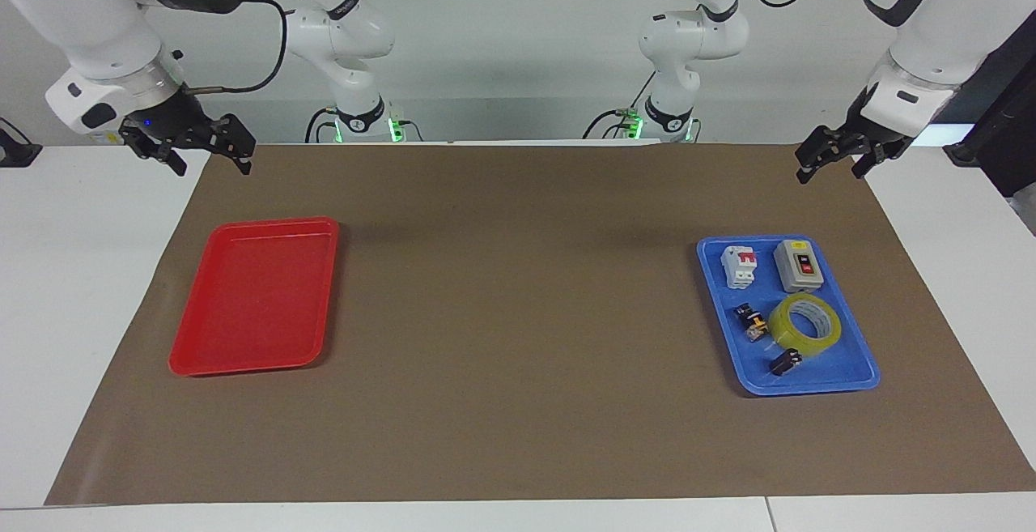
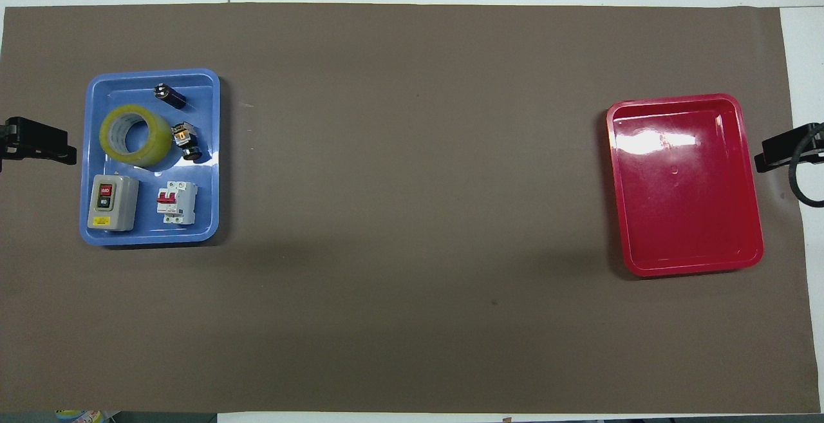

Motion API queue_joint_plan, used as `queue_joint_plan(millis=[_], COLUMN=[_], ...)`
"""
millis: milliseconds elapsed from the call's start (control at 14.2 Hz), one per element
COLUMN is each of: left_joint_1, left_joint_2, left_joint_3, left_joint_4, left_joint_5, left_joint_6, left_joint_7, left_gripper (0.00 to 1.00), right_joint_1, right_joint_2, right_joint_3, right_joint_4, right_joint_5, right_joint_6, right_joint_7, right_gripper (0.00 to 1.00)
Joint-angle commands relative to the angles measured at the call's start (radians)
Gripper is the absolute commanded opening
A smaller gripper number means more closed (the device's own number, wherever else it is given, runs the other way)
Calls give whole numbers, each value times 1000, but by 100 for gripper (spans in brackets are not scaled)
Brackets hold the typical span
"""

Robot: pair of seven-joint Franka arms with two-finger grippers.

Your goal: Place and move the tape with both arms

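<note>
Two white jointed robot arms w/ dark grey joint caps and black cables wait raised at either end of a white surface covered by a matte brown paper sheet [image 1: 518,313]. Left claw [image 1: 836,159], black, two-fingered, hangs w/ fingers spread and nothing in them over the brown sheet's edge at the left arm's end, near its middle. Right claw [image 1: 193,151], same build, also spread and holding nothing, hangs over the sheet's edge at the right arm's end, near its middle.

Glossy blue plastic tray [image 2: 212,152], rectangular w/ rounded corners and a raised rim, sits near the left arm's end of the sheet. In it: the tape [image 2: 136,135], a ring-shaped roll of translucent yellow film w/ whitish core, lying flat in the tray's half farther from the robots. Just beside it, two small black-and-orange electrical parts [image 2: 185,141]. Nearer the robots in the tray: a grey boxy switch [image 2: 112,202] w/ red and black buttons, and a white circuit breaker [image 2: 177,202] w/ red levers.

Shiny red plastic tray [image 2: 685,185], same rounded shape, lies near the right arm's end, well apart from the blue one.

Plain pale wall by the arm bases; green lights glow at both bases
</note>
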Motion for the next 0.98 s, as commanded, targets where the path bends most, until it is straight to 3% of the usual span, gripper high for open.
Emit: queue_joint_plan(millis=[0,915], left_joint_1=[8,-3], left_joint_2=[-25,-29], left_joint_3=[-3,-5], left_joint_4=[-30,-30], left_joint_5=[-25,-23], left_joint_6=[10,6], left_joint_7=[21,78], left_gripper=[100,100], right_joint_1=[-13,-14], right_joint_2=[-13,-13], right_joint_3=[9,9], right_joint_4=[-19,-17], right_joint_5=[4,4], right_joint_6=[11,8], right_joint_7=[-14,-14], right_gripper=[100,100])
